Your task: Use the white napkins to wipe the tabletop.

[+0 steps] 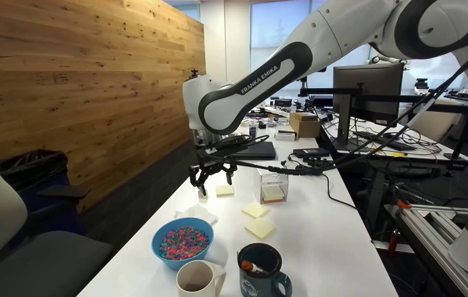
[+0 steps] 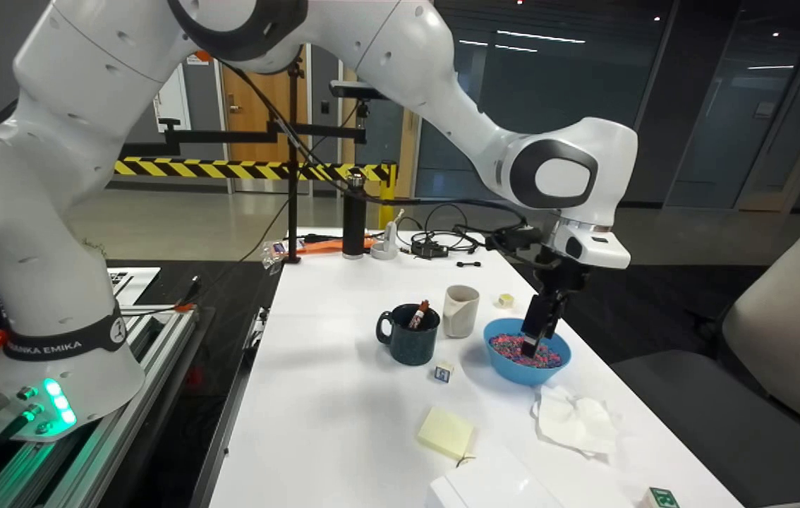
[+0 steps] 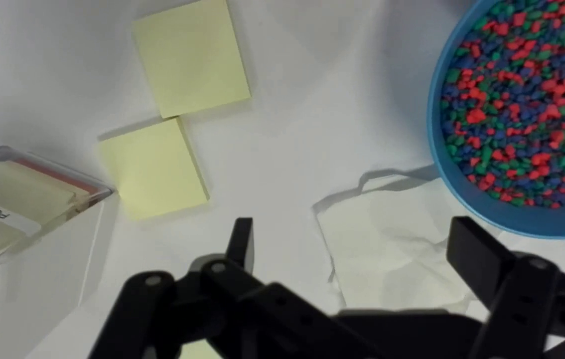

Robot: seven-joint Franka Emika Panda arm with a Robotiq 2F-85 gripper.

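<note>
The white napkins (image 1: 197, 213) lie crumpled on the white tabletop (image 1: 308, 247), close beside the blue bowl. In the wrist view the napkins (image 3: 387, 249) show below and between the widely spread fingers, partly covered by the gripper's dark body and the bowl's rim. My gripper (image 3: 352, 244) is open, with nothing held between its pads. It hangs above the table in both exterior views; in an exterior view the gripper (image 2: 530, 346) hides part of the bowl behind it, and the napkins (image 2: 573, 421) lie crumpled, apart from the fingers.
The blue bowl (image 2: 520, 372) holds coloured granules. A dark mug (image 2: 410, 346) with a marker and a cream mug (image 2: 460, 312) stand near it. Yellow note pads (image 3: 155, 169) and a clear note box (image 1: 272, 185) sit beside the napkins. Small cubes (image 2: 443, 372) are scattered about.
</note>
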